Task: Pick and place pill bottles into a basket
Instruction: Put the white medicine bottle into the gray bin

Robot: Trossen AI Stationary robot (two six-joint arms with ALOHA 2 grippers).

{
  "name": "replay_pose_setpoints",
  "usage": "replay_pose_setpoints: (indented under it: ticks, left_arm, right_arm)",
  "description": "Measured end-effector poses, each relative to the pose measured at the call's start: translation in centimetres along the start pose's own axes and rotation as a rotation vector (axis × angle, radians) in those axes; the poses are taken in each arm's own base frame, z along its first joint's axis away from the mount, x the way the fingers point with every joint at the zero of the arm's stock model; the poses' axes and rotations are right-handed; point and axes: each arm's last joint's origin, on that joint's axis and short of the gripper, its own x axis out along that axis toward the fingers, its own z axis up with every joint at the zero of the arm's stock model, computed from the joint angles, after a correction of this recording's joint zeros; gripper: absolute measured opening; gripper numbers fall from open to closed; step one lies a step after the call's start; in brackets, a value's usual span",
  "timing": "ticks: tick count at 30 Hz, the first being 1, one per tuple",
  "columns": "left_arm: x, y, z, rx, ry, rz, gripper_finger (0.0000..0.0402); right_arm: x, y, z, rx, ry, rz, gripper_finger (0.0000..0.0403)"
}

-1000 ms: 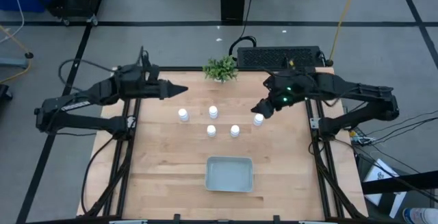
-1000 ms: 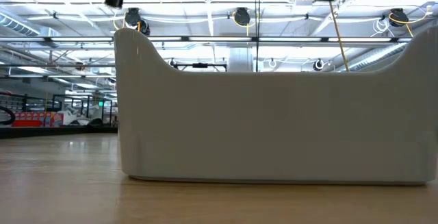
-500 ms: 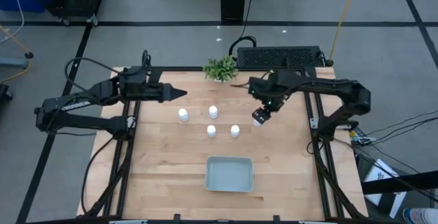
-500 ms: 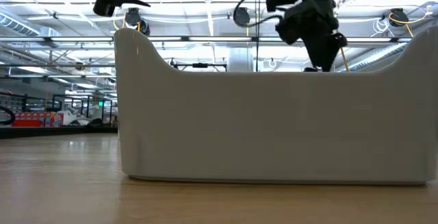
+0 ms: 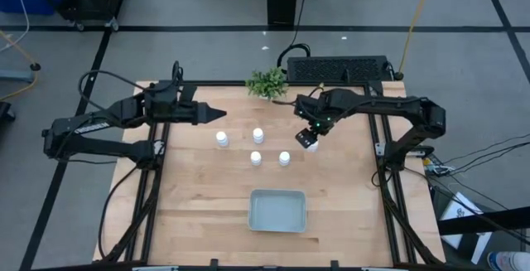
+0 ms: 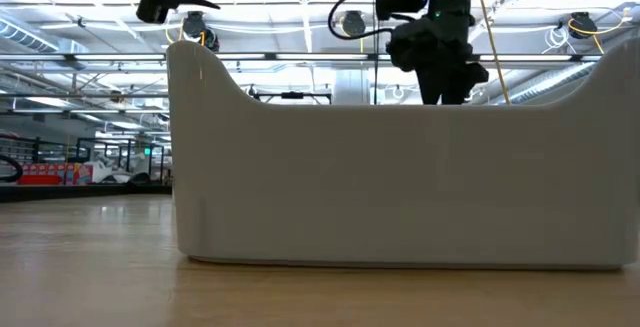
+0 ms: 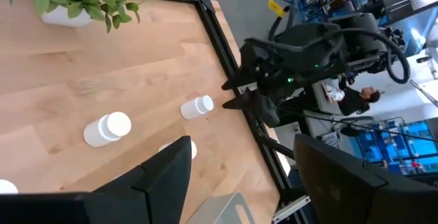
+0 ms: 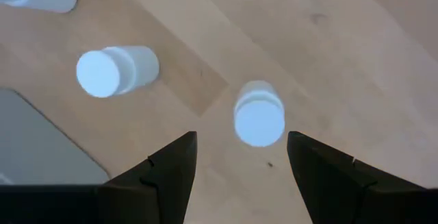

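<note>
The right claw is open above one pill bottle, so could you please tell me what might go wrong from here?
1. The right claw is open above the rightmost pill bottle, which sits slightly toward one finger; a finger could clip and topple it.
2. A neighbouring pill bottle stands close; a tipped bottle might roll into it.
3. The basket lies beyond the other bottles, so a low carry might hit them.

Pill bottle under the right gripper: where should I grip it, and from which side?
Come straight down and close on the cap or upper body. The pill bottle stands upright, off-centre between the open right gripper fingers, with its nearest neighbour well clear.
</note>
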Motion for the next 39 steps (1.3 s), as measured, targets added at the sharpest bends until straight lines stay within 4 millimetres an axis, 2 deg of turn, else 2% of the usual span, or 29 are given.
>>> replay_pose_setpoints:
  ticks: [10, 22, 32, 39]
  left_arm:
    - [0.0, 0.0, 0.1, 0.007, -0.016, 0.007, 0.0264]
    - [0.0, 0.0, 0.1, 0.007, -0.016, 0.007, 0.0264]
    - [0.0, 0.0, 0.1, 0.013, -0.016, 0.008, 0.0264]
    - [0.0, 0.0, 0.1, 0.012, -0.017, 0.008, 0.0264]
  right_arm:
    - [3.5, -0.5, -0.2, 0.021, 0.049, -0.033, 0.0221]
    - [5.2, -1.2, -1.0, 0.042, 0.073, -0.048, 0.0221]
    - [5.4, -1.0, -0.7, 0.047, 0.048, -0.009, 0.0220]
    - [5.4, -1.0, -0.8, 0.046, 0.054, -0.007, 0.0194]
